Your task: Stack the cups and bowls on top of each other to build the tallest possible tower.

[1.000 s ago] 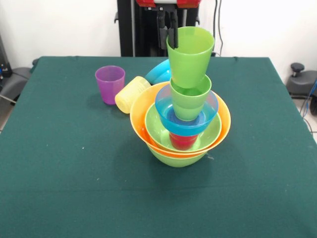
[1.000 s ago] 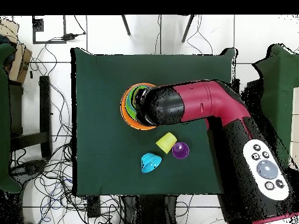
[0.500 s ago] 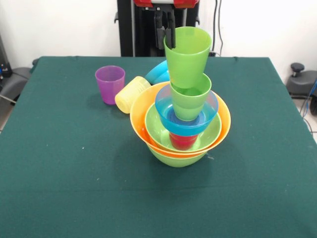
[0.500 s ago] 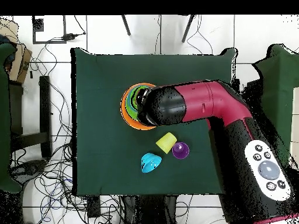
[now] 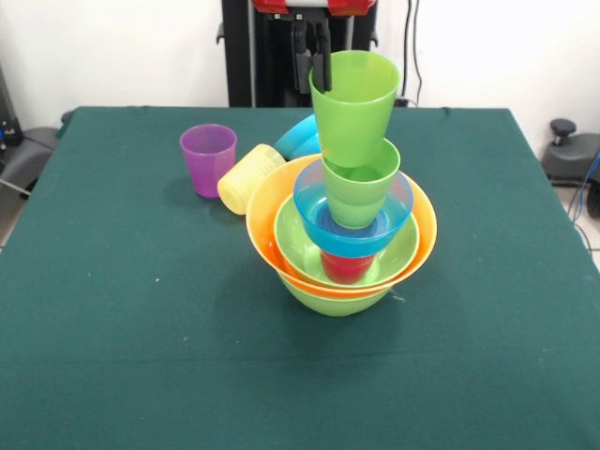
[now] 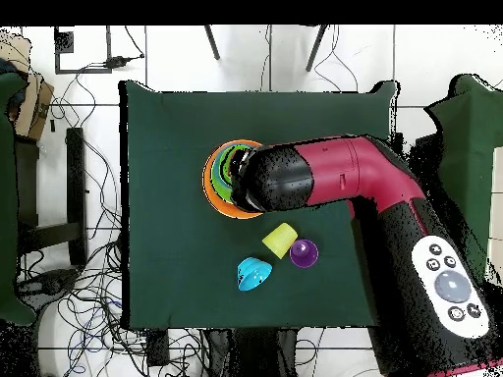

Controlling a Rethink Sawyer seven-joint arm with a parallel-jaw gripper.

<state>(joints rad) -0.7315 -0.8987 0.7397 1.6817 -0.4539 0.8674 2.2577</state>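
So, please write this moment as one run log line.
gripper: shut on top green cup | tower: standing | purple cup: loose

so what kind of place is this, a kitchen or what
Likely a robotics lab, not a kitchen: a red and black robot arm over a green-covered table, loose cables across the tiled floor, and plastic cups stacked as test props.

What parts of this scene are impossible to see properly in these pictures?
- Overhead view: most of the tower lies under the arm, so its upper cups are hidden.
- Front view: the second blue bowl is mostly hidden behind the tower.
- Front view: the red cup is half covered by the stacked blue bowl.
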